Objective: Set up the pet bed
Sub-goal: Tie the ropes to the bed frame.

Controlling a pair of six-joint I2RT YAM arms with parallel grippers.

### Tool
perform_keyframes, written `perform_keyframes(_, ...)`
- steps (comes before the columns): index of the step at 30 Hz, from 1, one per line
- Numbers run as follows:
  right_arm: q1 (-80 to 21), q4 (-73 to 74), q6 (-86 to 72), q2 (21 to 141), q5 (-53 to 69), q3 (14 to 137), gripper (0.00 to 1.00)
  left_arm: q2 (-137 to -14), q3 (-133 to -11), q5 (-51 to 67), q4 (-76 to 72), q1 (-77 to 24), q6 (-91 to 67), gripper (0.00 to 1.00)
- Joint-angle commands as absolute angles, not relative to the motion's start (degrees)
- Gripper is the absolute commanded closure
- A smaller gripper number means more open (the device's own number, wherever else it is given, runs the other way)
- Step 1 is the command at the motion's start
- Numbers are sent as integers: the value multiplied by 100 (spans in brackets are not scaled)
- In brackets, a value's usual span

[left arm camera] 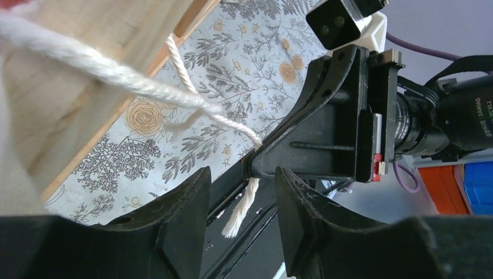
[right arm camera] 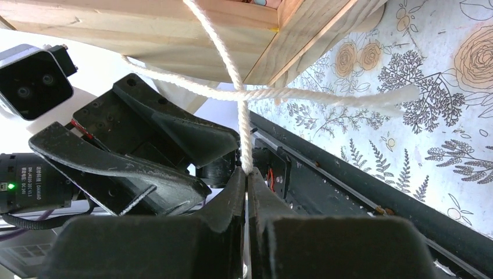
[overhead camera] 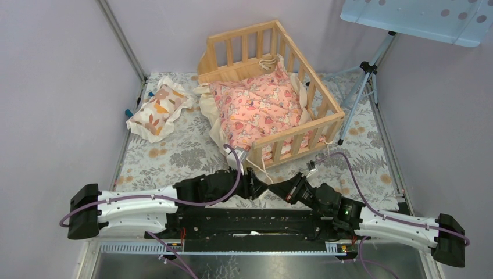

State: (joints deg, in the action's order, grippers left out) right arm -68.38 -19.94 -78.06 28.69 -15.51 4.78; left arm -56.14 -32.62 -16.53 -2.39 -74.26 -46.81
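Pet bed [overhead camera: 302, 136] sits far-middle on the table [overhead camera: 174, 157], pink cushion [overhead camera: 258, 107] inside, with open cloth running left to the pillow [overhead camera: 158, 107] by the left edge. Right gripper [right arm camera: 246, 180] is pinched on the white cord [right arm camera: 244, 133]. Left gripper [left arm camera: 241, 180] is half-parted, holding nothing, and the cord end shows between its 2 fingers.

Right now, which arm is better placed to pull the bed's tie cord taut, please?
Right, I'd say: the right end effector is shut on the white cord in front of the pet bed, while the left end effector stands open, gripping nothing.
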Motion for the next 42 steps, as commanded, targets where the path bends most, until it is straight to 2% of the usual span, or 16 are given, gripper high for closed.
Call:
perform_keyframes(1,-6887,-2167,-8151,2744,-1853,436,100,-5691,-3364,-1283,-409,-7470,-4281,52)
perform_keyframes(11,-6882,-2194,-8541,2505,-1977,307,100,-5869,-3297,-945,-495,-7524,-3990,53)
perform_keyframes(18,-6882,-2193,-8625,2522,-2013,308,100,-6105,-3373,-669,-510,-7558,-3904,59)
perform_keyframes(19,-6882,-2197,-8644,2522,-2001,308,100,-6115,-3375,-672,-511,-7563,-3899,61)
perform_keyframes(21,-6882,-2186,-8648,2522,-1988,312,100,-6126,-3367,-710,-510,-7567,-3890,73)
perform_keyframes(23,-6882,-2138,-8629,2505,-1973,324,100,-6113,-3371,-782,-498,-7568,-3889,91)
perform_keyframes(24,-6882,-2056,-8593,2486,-1976,336,97,-6089,-3386,-851,-461,-7567,-3912,99)
perform_keyframes(28,-6883,-1296,-8203,2264,-2021,527,68,-5896,-3413,-1200,-182,-7567,-4017,100)
perform_keyframes(30,-6882,-866,-7882,2078,-1990,648,61,-5716,-3360,-1327,-123,-7567,-4034,100)
perform_keyframes(35,-6882,-420,-6878,1291,-1750,582,54,-5472,-3396,-1480,-9,-7567,-4019,100)
perform_keyframes(39,-6886,-511,-5454,762,-1851,600,59,-5557,-3559,-1437,309,-7572,-4035,100)
perform_keyframes(42,-6883,-914,-3640,790,-1808,755,59,-5572,-3657,-1461,486,-7568,-4157,100)
